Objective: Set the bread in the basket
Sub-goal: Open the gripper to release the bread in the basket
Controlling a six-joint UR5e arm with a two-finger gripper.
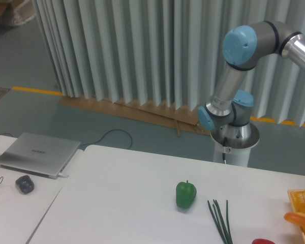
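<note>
A closed silver laptop (37,153) and a dark computer mouse (24,184) sit on the side desk at far left, apart from the white table (122,198) that carries the glossy green bell pepper (186,194) and, just right of it, the bunch of thin green stalks (219,220). At the right edge, the rounded end of the orange-golden bread (299,220) lies across the yellow lattice basket (299,195), so the loaf looks placed, though most of both is cropped. The grey, blue-capped arm (242,56) is folded high over its pedestal, its forearm leaving the picture, so the gripper is out of sight and its state unknown.

A green pepper (186,194) stands on the white table (127,198); green stalks (220,219) lie just right of it, the basket (302,199) and bread (300,219) farther right.
</note>
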